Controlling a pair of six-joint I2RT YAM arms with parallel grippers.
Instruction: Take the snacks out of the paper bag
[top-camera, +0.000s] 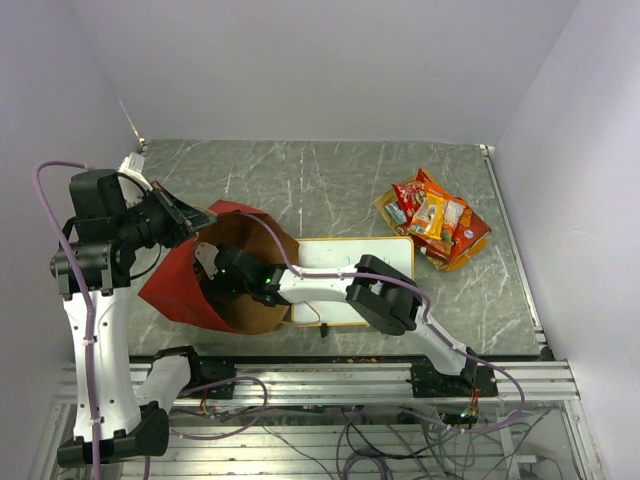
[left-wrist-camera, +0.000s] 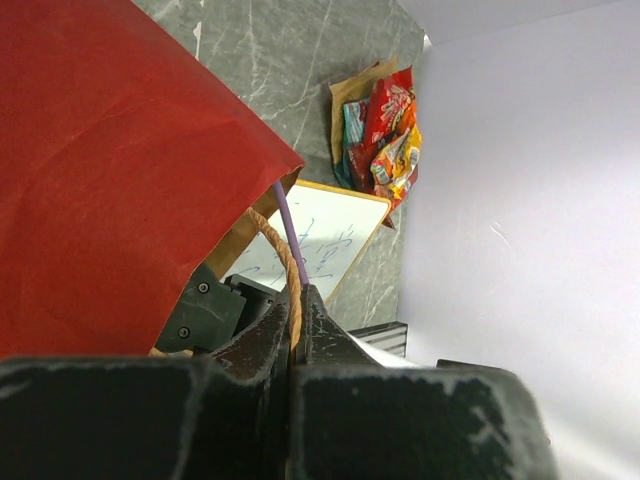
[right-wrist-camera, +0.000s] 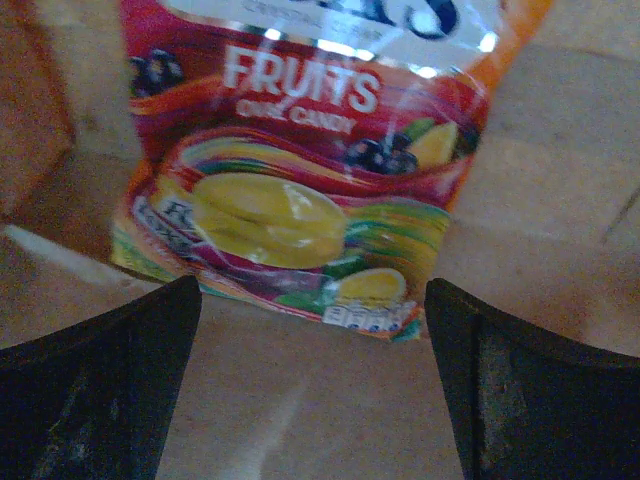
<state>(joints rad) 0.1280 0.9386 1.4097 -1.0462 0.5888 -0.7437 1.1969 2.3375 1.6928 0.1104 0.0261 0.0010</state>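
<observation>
Deep inside the paper bag (top-camera: 175, 290), one snack packet (right-wrist-camera: 300, 190) lies flat on the brown kraft floor, its front reading "FRUITS" above a line ending "CANDY". The right jaws stand wide apart on either side of its lower edge, gripping nothing. The right arm (top-camera: 330, 285) stretches low across the whiteboard (top-camera: 380, 255) into the bag's mouth. The left jaws are clamped on the bag's twisted handle (left-wrist-camera: 285, 250), with the left arm (top-camera: 90, 330) raised. More snacks (top-camera: 435, 220) lie heaped on the counter (top-camera: 300, 180), far right.
</observation>
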